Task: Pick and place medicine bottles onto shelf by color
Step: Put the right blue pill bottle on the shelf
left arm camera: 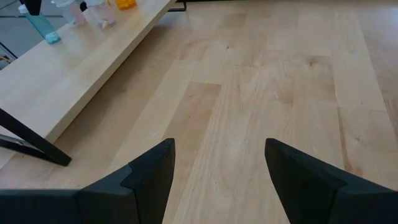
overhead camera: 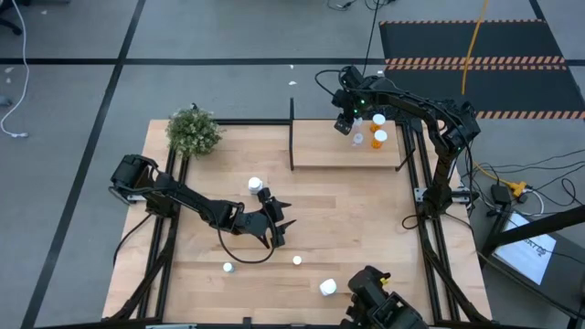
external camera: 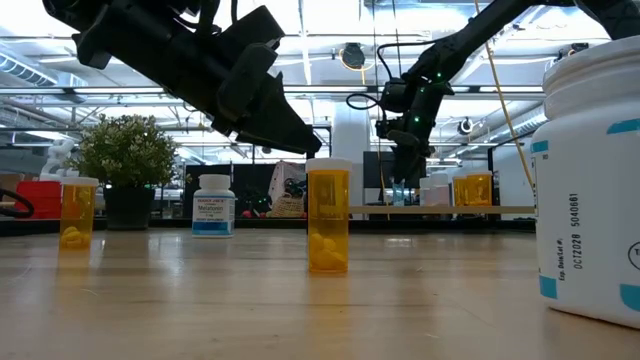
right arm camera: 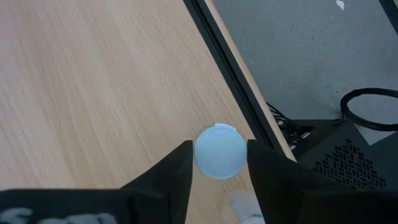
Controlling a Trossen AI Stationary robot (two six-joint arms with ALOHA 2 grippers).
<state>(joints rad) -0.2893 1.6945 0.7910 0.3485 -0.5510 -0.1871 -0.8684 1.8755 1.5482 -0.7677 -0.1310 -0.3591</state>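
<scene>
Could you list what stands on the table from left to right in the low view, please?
Orange bottle → green plant → white labelled bottle → central orange bottle → orange bottle on the shelf → large white bottle.

Left arm stretches low across the worktop's middle, its pincer (overhead camera: 277, 228) gaping wide with nothing between the fingers (left arm camera: 149, 174). Right arm reaches over to the far side, wrist bent down, its pincer (right arm camera: 219, 163) pointing straight down with both fingers flanking a small round cap.
</scene>
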